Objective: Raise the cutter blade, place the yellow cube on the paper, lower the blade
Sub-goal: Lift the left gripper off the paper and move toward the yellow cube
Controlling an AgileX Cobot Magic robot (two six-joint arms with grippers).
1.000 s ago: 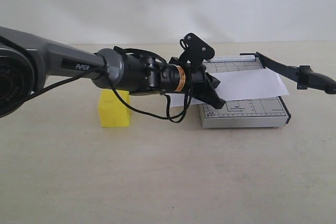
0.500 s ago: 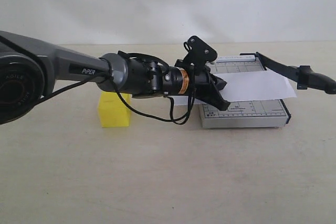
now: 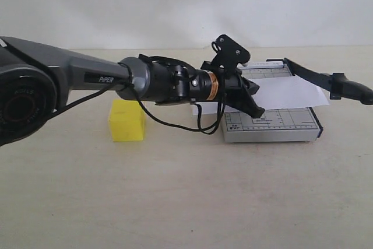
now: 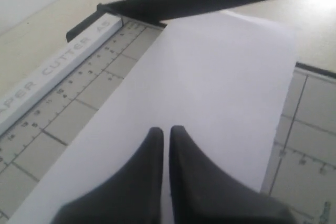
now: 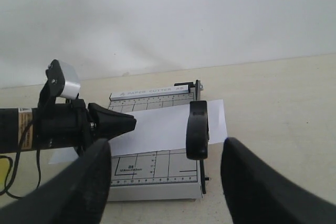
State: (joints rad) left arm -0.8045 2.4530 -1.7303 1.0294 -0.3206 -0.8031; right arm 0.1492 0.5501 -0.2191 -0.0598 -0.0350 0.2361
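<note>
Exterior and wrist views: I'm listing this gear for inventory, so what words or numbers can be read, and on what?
"PiPER": on the dark grey forearm of the left arm.
"APER CUTTER A5", first letter cut off: on the white edge strip of the grey ruled cutter board.
Ruler numerals and small print on the board: only partly readable.
Orange label on the left wrist: too small.

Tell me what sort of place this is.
Probably a robot test bench: a beige tabletop against a plain white wall, a grey paper cutter with a yellow cube beside it, and a Piper robot arm.
</note>
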